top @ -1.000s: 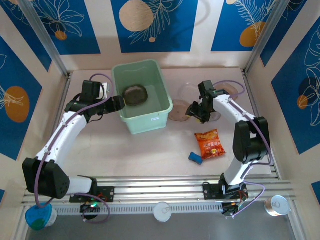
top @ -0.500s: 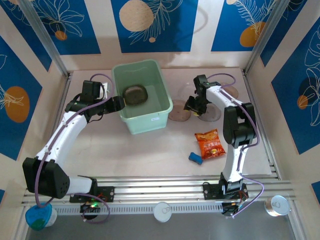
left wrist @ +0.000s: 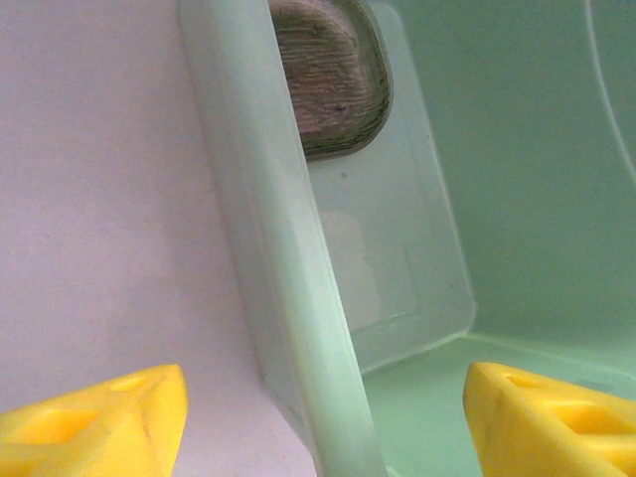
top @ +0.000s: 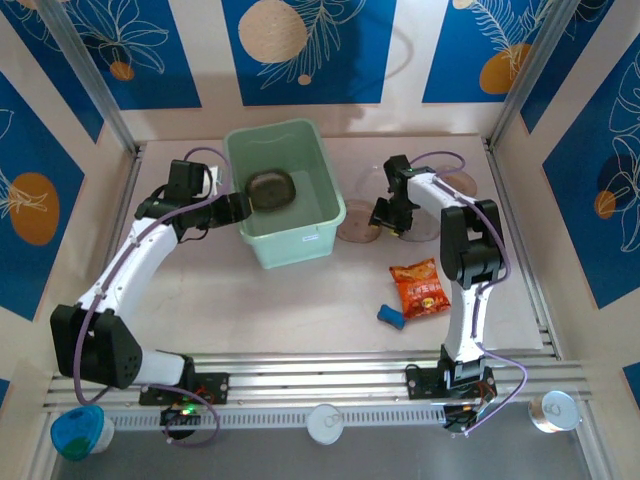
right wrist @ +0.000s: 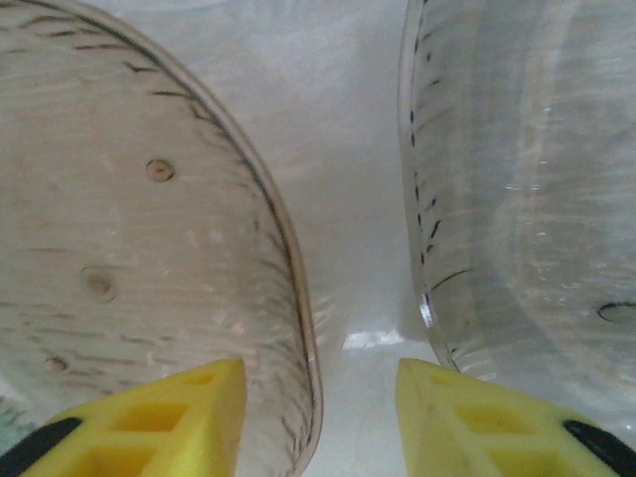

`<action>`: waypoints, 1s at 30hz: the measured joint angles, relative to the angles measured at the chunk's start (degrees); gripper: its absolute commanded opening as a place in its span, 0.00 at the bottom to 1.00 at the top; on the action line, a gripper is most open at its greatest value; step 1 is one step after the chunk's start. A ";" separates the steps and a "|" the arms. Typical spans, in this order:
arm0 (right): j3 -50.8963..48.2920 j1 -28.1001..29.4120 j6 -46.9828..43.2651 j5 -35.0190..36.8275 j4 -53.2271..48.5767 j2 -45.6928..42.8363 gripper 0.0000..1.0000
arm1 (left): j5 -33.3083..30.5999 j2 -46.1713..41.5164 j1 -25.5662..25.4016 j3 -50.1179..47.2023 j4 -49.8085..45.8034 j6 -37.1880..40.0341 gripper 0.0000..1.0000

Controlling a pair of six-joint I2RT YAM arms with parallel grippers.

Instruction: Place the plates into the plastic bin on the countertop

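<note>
Both are held open: left end effector (left wrist: 328,417) astride the plastic bin (left wrist: 258,219) wall, right end effector (right wrist: 318,397) over the gap between two plates (right wrist: 119,219), likely so a rim gets pinched.

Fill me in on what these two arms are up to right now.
Dark plates already lie in the plastic bin. The left gripper hangs open astride the bin's side wall. The right gripper, open, hovers low over the countertop between a brownish plate and a clear plate, holding neither.
</note>
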 measured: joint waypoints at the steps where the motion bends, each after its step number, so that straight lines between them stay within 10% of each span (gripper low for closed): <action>1: 0.39 0.02 -0.17 0.20 0.11 0.66 0.41 | 0.00 0.07 0.00 0.11 0.02 -0.02 0.74; 30: 3.56 0.61 -3.02 1.77 2.03 2.86 0.29 | -0.42 1.46 -0.15 0.17 0.00 -0.48 0.74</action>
